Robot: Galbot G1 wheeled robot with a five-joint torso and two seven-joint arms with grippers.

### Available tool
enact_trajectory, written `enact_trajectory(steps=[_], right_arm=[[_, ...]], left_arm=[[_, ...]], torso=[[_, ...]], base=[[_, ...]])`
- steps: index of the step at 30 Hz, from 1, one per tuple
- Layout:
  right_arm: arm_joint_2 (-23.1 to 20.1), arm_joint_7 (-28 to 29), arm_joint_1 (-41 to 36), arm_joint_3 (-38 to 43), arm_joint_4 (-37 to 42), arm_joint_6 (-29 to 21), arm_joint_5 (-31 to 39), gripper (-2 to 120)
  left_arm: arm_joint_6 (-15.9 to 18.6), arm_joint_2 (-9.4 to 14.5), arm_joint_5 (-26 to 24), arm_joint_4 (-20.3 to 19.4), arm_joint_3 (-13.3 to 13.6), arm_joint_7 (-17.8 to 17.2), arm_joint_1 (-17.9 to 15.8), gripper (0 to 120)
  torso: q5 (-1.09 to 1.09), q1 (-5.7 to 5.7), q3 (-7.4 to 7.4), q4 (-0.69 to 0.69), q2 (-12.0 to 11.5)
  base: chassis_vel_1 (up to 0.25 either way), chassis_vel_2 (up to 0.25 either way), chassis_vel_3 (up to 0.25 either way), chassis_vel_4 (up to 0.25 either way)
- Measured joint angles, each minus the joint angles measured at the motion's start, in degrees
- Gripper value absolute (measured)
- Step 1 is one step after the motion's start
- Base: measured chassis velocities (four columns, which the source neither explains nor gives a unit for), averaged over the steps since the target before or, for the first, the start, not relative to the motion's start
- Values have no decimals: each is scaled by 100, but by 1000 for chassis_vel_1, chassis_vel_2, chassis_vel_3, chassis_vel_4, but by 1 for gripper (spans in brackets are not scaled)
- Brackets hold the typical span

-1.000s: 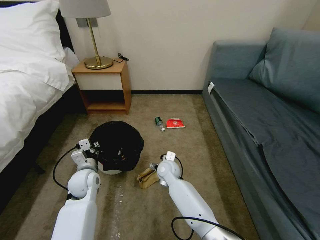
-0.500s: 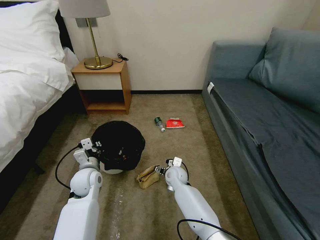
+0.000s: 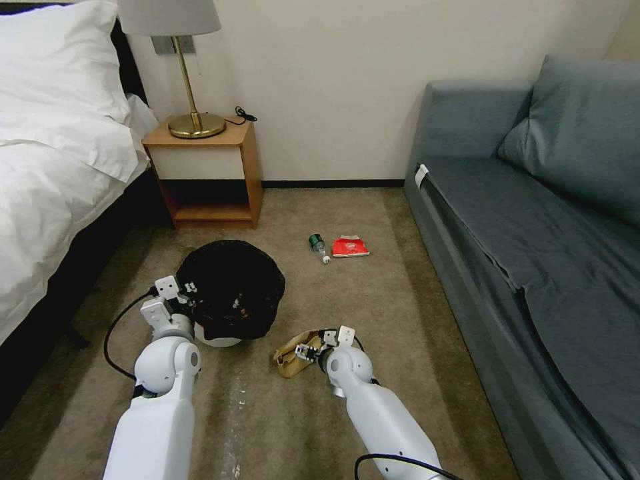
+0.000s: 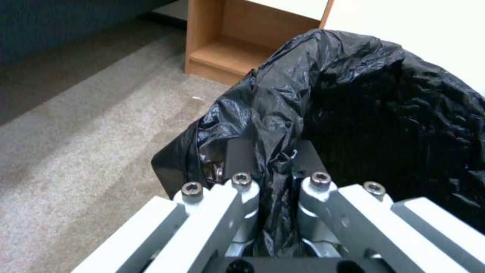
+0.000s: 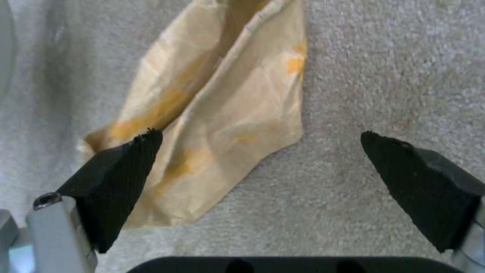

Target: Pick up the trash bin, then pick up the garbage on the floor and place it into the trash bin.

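Observation:
The trash bin (image 3: 230, 290), white with a black liner, stands on the carpet left of centre. My left gripper (image 3: 187, 293) is shut on its near-left rim; the left wrist view shows the fingers (image 4: 237, 185) pinching the folded liner (image 4: 354, 94). The crumpled tan paper bag (image 3: 290, 359) lies just right of the bin. My right gripper (image 3: 310, 348) hovers at the bag's right end, open, with one pad (image 5: 116, 178) over the bag (image 5: 227, 110) and the other (image 5: 419, 182) over bare carpet. Farther off lie the green-labelled bottle (image 3: 319, 247) and the red packet (image 3: 350, 247).
A bed (image 3: 53, 167) runs along the left and a blue sofa (image 3: 533, 233) along the right. A wooden nightstand (image 3: 207, 173) with a brass lamp (image 3: 190, 123) stands against the far wall. Open carpet lies between bin and sofa.
My right gripper has come down over the paper bag's end. The left arm and bin have hardly moved.

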Motion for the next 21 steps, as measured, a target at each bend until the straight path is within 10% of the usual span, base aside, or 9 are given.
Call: enact_trajectory(steps=[6,21], right_arm=[[-1,-289,93,-1,-305,260,-208,100],[-2,-221,-185,-293,462,344,-210,44]], left_arm=[[-16,-37,24,-14,-39,0,67,4],[-45,-31,1,-88,-189,44,172,4]], torso=[[0,0,0,1,0],[0,0,0,2,-1]], base=[[0,0,0,0],[0,0,0,0]])
